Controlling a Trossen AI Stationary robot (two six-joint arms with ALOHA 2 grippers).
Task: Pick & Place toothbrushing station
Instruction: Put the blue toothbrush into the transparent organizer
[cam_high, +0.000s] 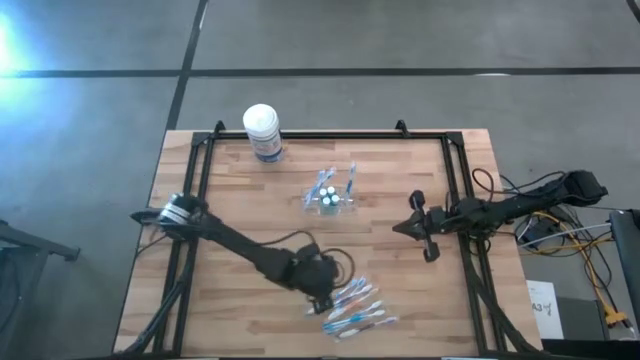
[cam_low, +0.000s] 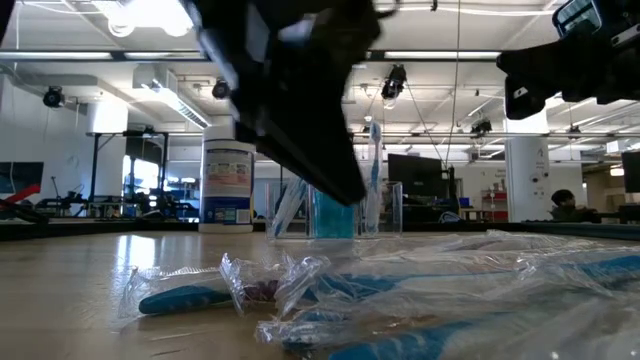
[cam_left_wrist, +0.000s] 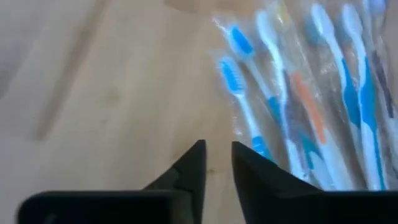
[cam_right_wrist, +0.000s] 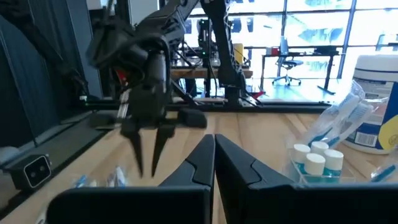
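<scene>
High view gives you the layout: clear cup (cam_high: 330, 197) sits mid-table toward the far edge, with a few toothbrushes (cam_high: 349, 181) standing in it and the white-capped tubes (cam_high: 326, 194) clustered inside. White-lidded canister (cam_high: 262, 131) stands at the far edge, well apart from the cup, to its left in that view. Loose wrapped toothbrushes (cam_high: 355, 308) lie in a fan near the front edge of the wooden table (cam_high: 230, 210).

Left gripper (cam_high: 321, 300) is down at the left end of that pile. Left wrist view shows its fingers (cam_left_wrist: 189, 169) slightly parted with only bare wood in the gap; nothing held, and the nearest wrapped brush (cam_left_wrist: 245, 106) lies just beside the finger on that side, not between the two. You can see the clear wrappers (cam_low: 280, 275) crumpled on the tabletop in the low view, blue handles showing through.

Right gripper (cam_high: 402, 227) hovers off the table on the right side, pointing toward the centre, well apart from both the cup and the pile. Right wrist view shows its fingers (cam_right_wrist: 202, 163) pressed together, empty. Same view has the cup with tubes (cam_right_wrist: 317, 158) ahead of it, canister (cam_right_wrist: 379, 93) beyond, and the left gripper (cam_right_wrist: 148, 165) tips-down over the table
</scene>
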